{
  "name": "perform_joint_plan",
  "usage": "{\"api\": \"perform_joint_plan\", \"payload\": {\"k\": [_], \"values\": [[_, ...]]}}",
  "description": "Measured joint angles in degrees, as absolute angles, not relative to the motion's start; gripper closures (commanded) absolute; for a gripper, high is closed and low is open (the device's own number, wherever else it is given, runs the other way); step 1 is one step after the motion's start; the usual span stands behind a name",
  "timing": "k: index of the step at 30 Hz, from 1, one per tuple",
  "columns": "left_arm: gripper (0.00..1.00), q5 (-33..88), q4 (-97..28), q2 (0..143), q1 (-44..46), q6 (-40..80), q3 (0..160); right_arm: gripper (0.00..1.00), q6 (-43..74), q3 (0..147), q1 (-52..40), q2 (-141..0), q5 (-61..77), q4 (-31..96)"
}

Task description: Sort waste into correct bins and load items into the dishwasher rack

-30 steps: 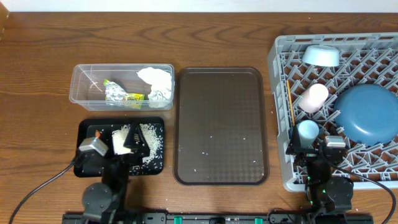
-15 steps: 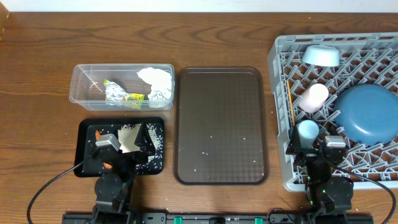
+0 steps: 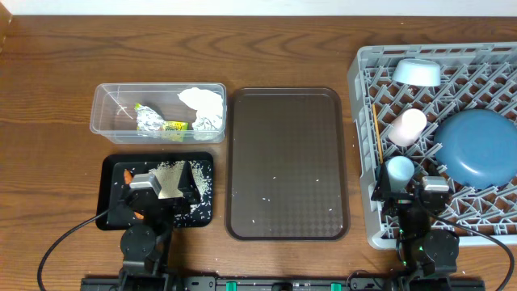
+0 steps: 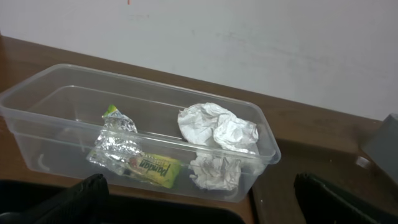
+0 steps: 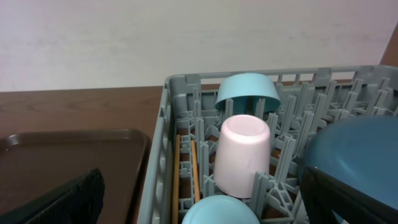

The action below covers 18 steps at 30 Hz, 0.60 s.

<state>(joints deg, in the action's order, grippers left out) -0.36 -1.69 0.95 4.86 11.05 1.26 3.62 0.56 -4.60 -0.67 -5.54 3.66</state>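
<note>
Foil wrapper [image 4: 118,146] in clear tub [image 4: 62,109], its yellow-green print blurred, left jaws, right jaws spread wide, empty

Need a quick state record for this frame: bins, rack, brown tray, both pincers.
clear tub: foil wrapper and crumpled paper inside
black tray: rice grains and carrot inside
rack: plate, pink cup, light blue cup, bowl, chopsticks loaded
brown tray: only a few stray grains
left pincer: open, empty, over black tray
right pincer: open, empty, at rack's near edge
</note>
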Motion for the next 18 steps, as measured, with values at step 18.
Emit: {"api": "perform_joint_plan", "payload": {"k": [18], "values": [[0.02,-0.34,-1.69,0.95,4.86,10.46,1.26,0.01,3.62,0.56,-4.6,-0.67,-5.54,3.64]]}}
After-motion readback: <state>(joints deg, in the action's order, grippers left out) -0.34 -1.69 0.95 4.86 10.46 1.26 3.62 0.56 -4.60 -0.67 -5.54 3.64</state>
